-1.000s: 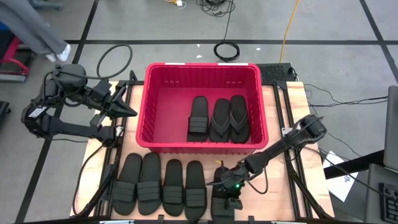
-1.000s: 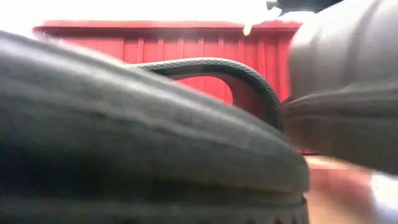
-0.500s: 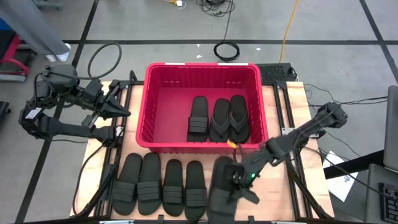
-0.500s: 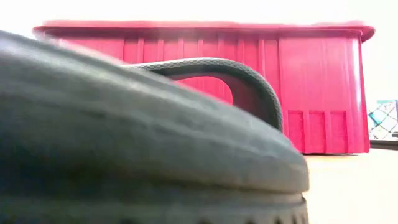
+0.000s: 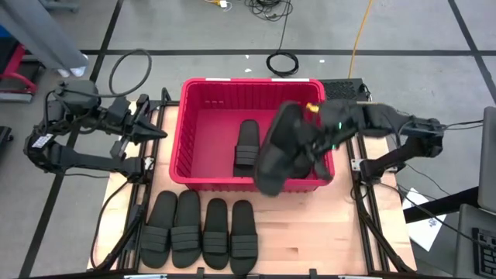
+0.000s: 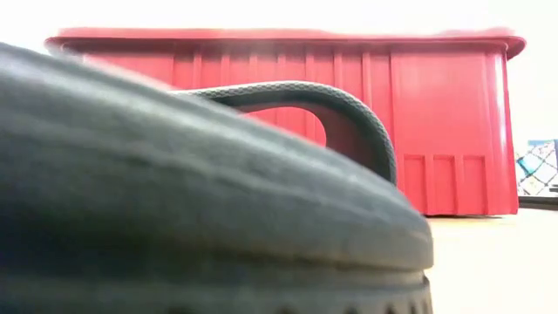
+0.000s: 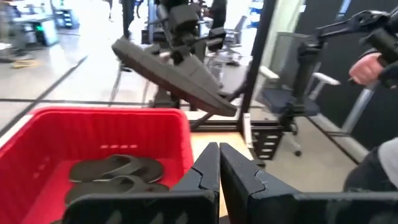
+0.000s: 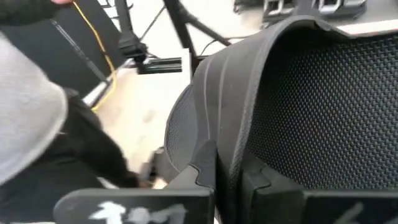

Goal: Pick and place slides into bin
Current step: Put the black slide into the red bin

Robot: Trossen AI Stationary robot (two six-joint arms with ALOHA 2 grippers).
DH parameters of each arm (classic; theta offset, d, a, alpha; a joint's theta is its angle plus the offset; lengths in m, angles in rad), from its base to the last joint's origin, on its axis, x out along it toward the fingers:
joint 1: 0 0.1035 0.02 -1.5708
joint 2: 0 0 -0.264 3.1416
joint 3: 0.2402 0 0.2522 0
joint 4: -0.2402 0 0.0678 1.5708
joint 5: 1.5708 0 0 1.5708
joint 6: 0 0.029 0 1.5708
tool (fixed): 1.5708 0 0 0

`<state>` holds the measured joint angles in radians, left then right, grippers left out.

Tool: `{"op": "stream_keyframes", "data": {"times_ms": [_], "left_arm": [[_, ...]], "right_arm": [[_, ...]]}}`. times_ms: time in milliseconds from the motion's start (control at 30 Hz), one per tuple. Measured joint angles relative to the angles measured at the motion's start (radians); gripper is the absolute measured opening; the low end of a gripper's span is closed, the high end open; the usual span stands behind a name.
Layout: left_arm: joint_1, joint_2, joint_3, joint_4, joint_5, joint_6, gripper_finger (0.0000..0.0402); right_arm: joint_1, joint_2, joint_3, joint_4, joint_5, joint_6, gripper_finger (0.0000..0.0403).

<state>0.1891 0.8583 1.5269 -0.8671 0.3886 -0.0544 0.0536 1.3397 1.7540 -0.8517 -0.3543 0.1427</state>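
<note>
Wooden table: right gripper clamps slide, tilted above bin.

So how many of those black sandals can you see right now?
8: four in a row on the table, one ribbed slide and two flip-flops in the red bin, one held above it by the right claw.

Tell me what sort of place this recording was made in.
Probably a robotics lab or workshop: taped concrete floor with loose cables, office chairs behind, and a framed wooden table carrying the red bin.
</note>
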Motion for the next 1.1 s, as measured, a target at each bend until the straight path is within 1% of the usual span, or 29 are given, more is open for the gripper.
{"op": "stream_keyframes", "data": {"times_ms": [67,133,233,367,467,600,733,833,1000,1100], "left_arm": [[0.000,0.006,0.000,0.001,-0.037,-0.004,0.0008],[0.000,0.015,0.000,0.002,-0.067,-0.010,0.0008],[0.000,0.029,0.000,0.002,-0.098,-0.023,0.0008],[0.000,0.045,0.000,0.002,-0.131,-0.027,0.0008],[0.000,0.055,0.000,0.002,-0.163,-0.035,0.0008],[0.000,0.059,0.000,0.003,-0.174,-0.043,0.0008],[0.000,0.063,0.000,-0.002,-0.182,-0.023,0.0008],[0.000,0.062,0.000,-0.008,-0.182,-0.011,0.0008],[0.000,0.065,0.000,-0.026,-0.182,0.059,0.0008],[0.000,0.067,0.000,-0.021,-0.182,0.095,0.0008]], "right_arm": [[-0.091,-0.009,0.007,-0.029,-0.062,-0.069,0.0006],[-0.189,-0.006,0.006,-0.055,-0.145,-0.114,0.0006],[-0.315,0.023,0.006,-0.074,-0.248,-0.195,0.0006],[-0.439,0.095,0.005,-0.056,-0.285,-0.292,0.0007],[-0.508,0.175,0.005,0.000,-0.359,-0.299,0.0007],[-0.519,0.291,0.004,0.150,-0.389,-0.251,0.0008],[-0.507,0.413,0.004,0.298,-0.345,-0.179,0.0008],[-0.505,0.487,0.004,0.330,-0.346,-0.169,0.0008],[-0.478,0.569,0.004,0.330,-0.360,-0.174,0.0008],[-0.466,0.609,0.003,0.343,-0.414,-0.205,0.0008]]}}
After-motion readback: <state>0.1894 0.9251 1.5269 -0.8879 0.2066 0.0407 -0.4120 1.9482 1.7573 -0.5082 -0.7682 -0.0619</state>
